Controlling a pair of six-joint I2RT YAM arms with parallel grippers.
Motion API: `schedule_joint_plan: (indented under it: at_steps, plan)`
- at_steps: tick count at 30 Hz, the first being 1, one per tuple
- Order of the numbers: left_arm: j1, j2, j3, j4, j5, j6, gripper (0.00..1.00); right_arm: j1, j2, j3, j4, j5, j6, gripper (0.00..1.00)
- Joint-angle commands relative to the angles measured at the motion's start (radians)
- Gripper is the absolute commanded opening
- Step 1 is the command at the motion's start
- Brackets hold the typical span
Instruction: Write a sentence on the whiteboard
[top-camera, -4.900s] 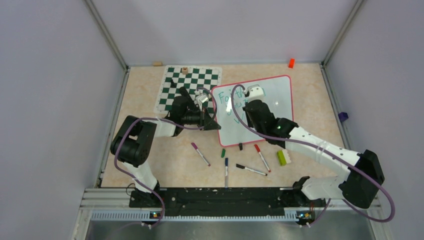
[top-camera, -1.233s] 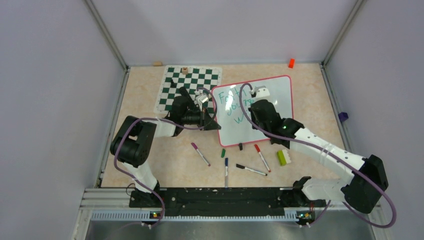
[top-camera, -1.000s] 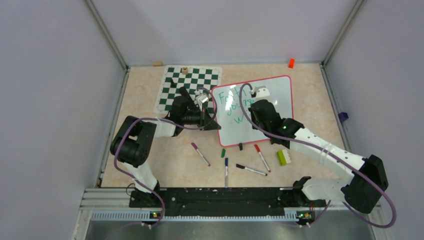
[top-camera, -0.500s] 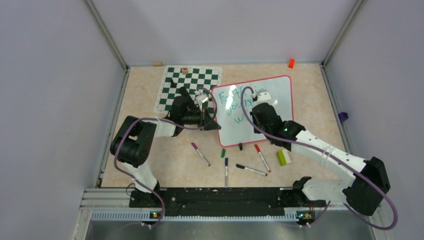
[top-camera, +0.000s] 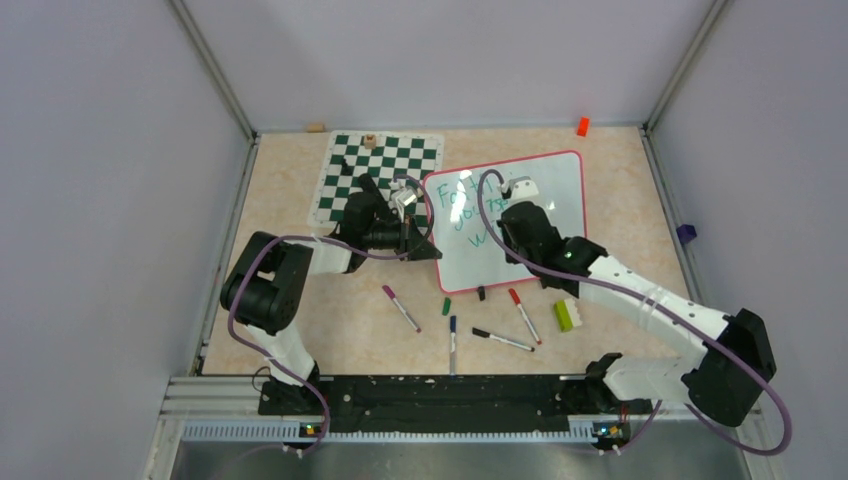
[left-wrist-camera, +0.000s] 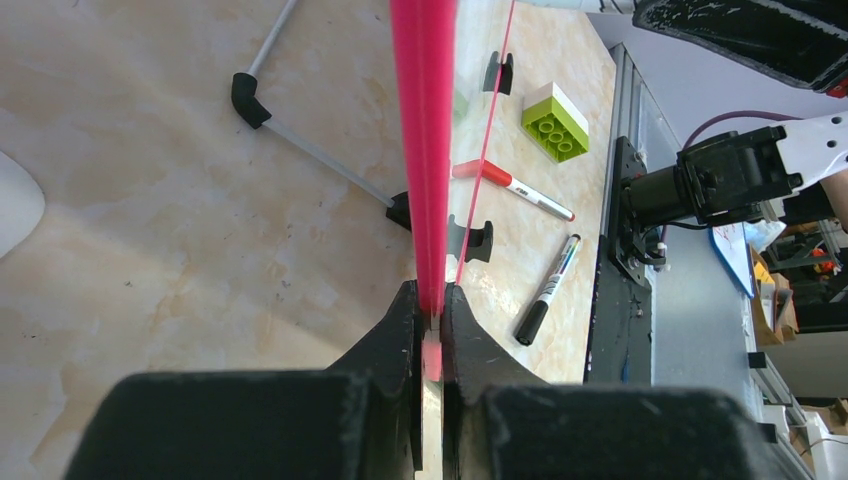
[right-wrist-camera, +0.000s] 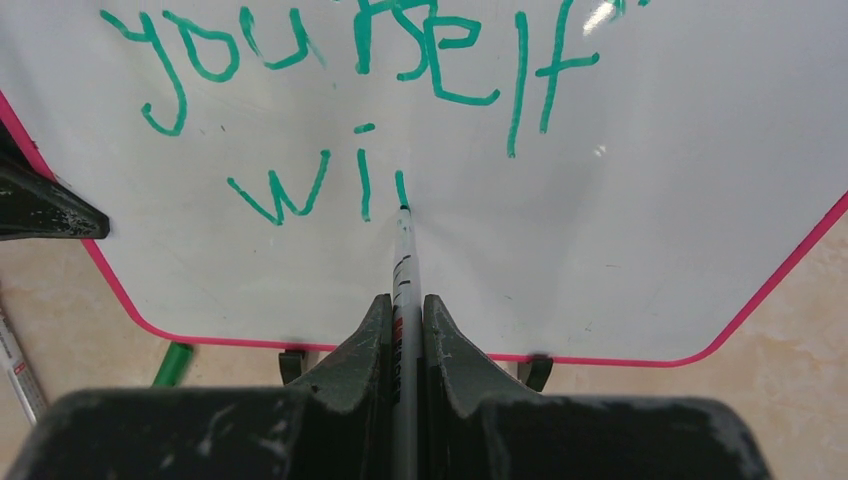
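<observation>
Nudged up-left just now; right pincer (right-wrist-camera: 404, 300) clamped on marker (right-wrist-camera: 403, 250), left pincer (left-wrist-camera: 431, 295) clamped on whiteboard (top-camera: 552, 190); end of sentence (right-wrist-camera: 365, 185) still missing.

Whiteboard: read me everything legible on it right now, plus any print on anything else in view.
"yourself": second line, teal handwriting on the whiteboard, its top cut off by the edge of the right wrist view.
"wi" plus one started stroke: third line, at the tip of the marker in the right gripper.
"Fa" (small, could be "Fo"): first line, the rest partly hidden behind the right arm.
Print on the held marker and the red-capped marker: too small to read.
</observation>
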Motion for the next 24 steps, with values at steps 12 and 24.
schedule_joint_plan:
  at_steps: [12,24]
  plan:
    - [-0.004,-0.026,-0.009,0.000,-0.012,0.018,0.00,-0.022,0.043,0.089,0.071,0.057,-0.041,0.00]
    - [-0.004,-0.027,-0.009,-0.002,-0.012,0.020,0.00,-0.040,0.031,0.086,0.067,0.081,-0.048,0.00]
